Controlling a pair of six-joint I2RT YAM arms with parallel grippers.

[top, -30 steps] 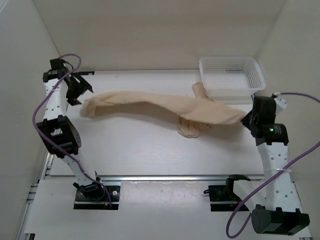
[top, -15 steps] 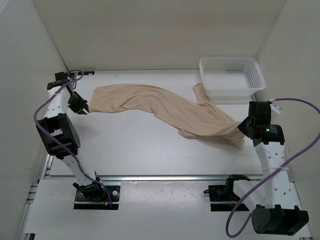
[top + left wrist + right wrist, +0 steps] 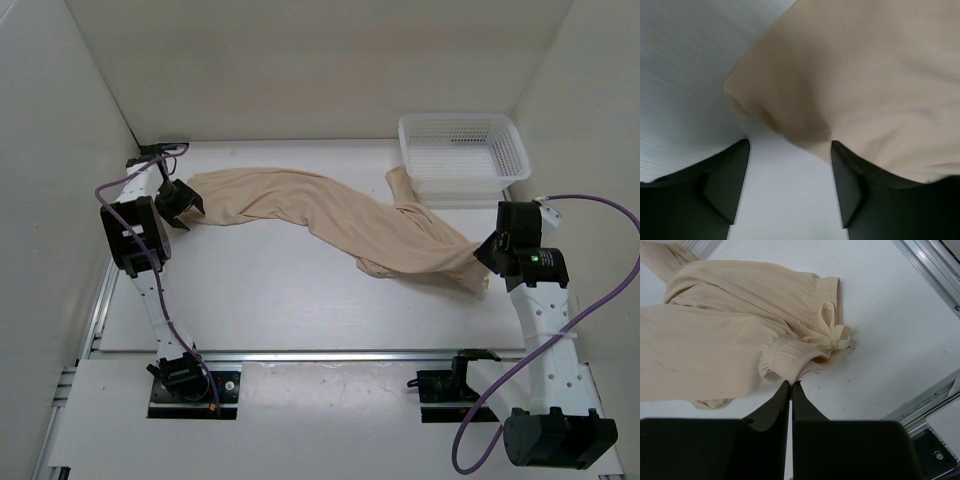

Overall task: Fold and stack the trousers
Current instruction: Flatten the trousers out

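Observation:
The beige trousers [image 3: 340,220] lie spread on the white table, running from the back left down to the right. One leg end lies by my left gripper [image 3: 183,203], which is open and empty. In the left wrist view its gap [image 3: 790,165] shows bare table, and the cloth's end [image 3: 865,75] sits just ahead, touching the right finger. My right gripper [image 3: 483,260] is shut on the elastic waistband [image 3: 787,360], pinched at the fingertips of the gripper [image 3: 791,383]. A second leg end pokes up toward the basket.
A white mesh basket [image 3: 465,150] stands at the back right, right behind the trousers' right part. White walls close in both sides and the back. A metal rail [image 3: 330,355] runs along the table's near edge and shows in the right wrist view [image 3: 935,262].
The trousers, held stretched above the table between both grippers, have come down flat. My left gripper has let go of the leg end. My right gripper keeps its hold.

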